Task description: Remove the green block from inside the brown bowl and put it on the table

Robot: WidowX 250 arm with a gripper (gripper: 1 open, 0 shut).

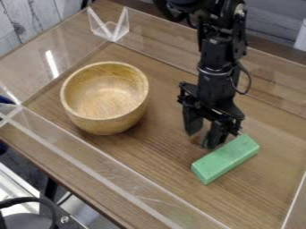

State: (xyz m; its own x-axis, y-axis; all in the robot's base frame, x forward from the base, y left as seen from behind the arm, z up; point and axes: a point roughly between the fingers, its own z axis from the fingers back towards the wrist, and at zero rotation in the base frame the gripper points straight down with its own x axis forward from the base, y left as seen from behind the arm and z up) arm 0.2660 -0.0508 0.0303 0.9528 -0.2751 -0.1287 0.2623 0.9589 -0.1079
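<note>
Your gripper (210, 139) is hovering low over the table (141, 182), just beside the block's upper end. How wide its fingers are standing you cannot tell, dark as they are against each other, but they are holding nothing you can see. The green block (225, 159) is lying flat on the table, outside the bowl (106, 97), which is sitting upright and well apart from it with nothing inside.

Brown wood-grain table (134, 179), clear edging (38, 125) down the left side. 1 small clear bracket (109, 24) near the far-left edge. Grey ribbed surface (27, 18) beyond the far-left corner, partly cropped. Light's bright and even.
</note>
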